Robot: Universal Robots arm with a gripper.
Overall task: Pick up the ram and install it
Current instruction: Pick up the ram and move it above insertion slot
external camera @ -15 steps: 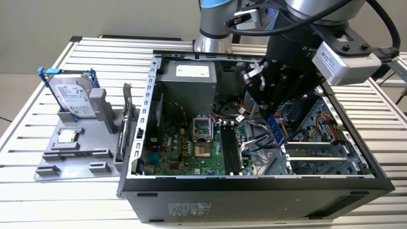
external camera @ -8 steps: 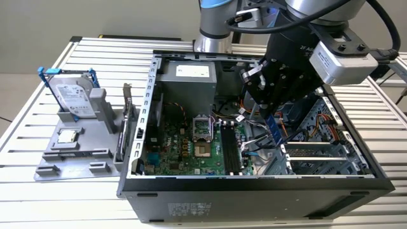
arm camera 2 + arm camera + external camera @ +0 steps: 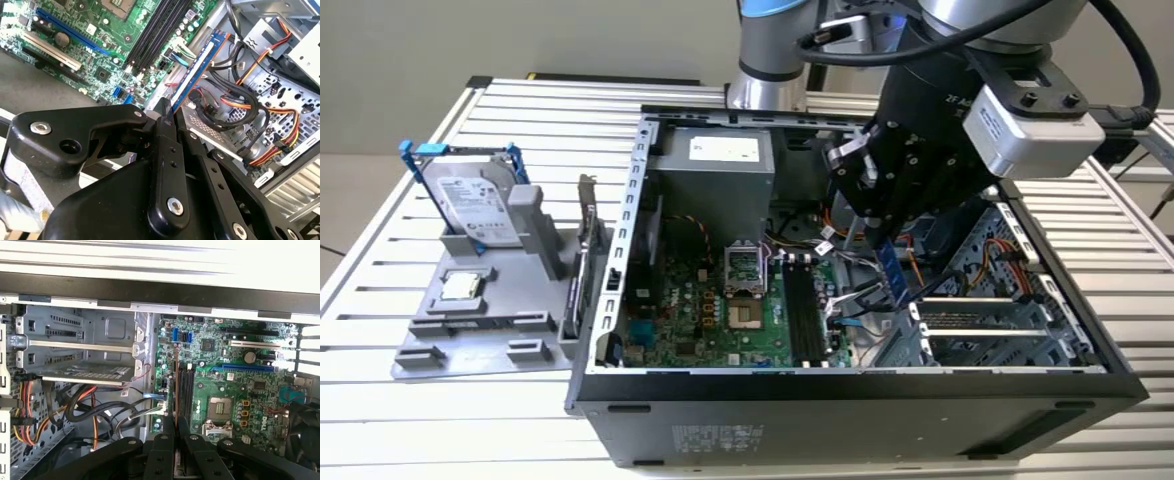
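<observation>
Though half hidden between clamped fingers (image 3: 167,150), ram (image 3: 197,70) edge-on near memory slots (image 3: 186,385).

We find the ram (image 3: 895,272) clamped in the gripper (image 3: 886,232), inside the open computer case (image 3: 854,385). Beneath the gripper lies the motherboard (image 3: 700,305), its memory slots (image 3: 186,390) just beside the ram's edge. Cables (image 3: 100,405) and drive cage (image 3: 80,355) flank the gripper's other side. The holder (image 3: 480,335) stands outside the case, well apart.
</observation>
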